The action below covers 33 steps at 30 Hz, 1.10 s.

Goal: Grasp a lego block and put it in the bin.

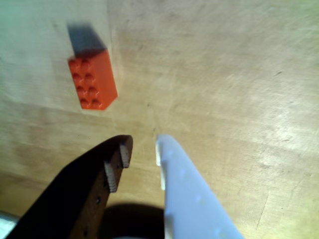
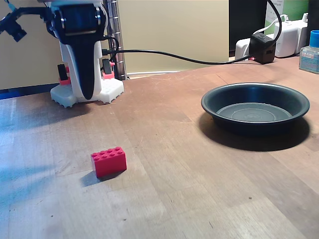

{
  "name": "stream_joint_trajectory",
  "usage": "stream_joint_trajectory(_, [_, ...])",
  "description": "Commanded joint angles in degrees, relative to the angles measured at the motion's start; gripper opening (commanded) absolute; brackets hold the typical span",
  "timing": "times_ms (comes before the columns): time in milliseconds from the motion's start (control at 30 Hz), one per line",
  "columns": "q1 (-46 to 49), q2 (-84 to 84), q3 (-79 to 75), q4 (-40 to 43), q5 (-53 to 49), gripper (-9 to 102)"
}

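Observation:
The lego block (image 2: pixel 108 162) is a small red brick with two rows of four studs, lying on the wooden table at the front left of the fixed view. In the wrist view the lego block (image 1: pixel 92 79) lies ahead and to the left of my gripper (image 1: pixel 142 149). The gripper's black and white fingers stand a little apart with nothing between them. In the fixed view my gripper (image 2: pixel 89 93) hangs at the back left, pointing down over the arm's base, far from the brick. The bin (image 2: pixel 255 124), a round dark grey pan, sits empty at the right.
The white robot base (image 2: pixel 107 92) with pinkish-red parts stands at the back left beside a metal pole (image 2: pixel 115 35). A black cable (image 2: pixel 189 60) runs to a black box (image 2: pixel 262 47) at the back right, near white adapters (image 2: pixel 289 37) and a blue-capped bottle (image 2: pixel 310 52).

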Motion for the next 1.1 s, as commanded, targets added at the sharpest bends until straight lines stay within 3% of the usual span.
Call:
stream_joint_trajectory(0, [-1.85, -5.98, -5.1, -1.76, -0.09, 0])
stream_joint_trajectory(467, [-2.46, -16.96, -12.66, -6.5, -0.35, 0])
stream_joint_trajectory(700, [-1.67, -20.04, -12.04, -11.87, -3.87, 16])
stream_joint_trajectory(1067, [-1.58, -22.06, -10.72, -11.87, -3.96, 17])
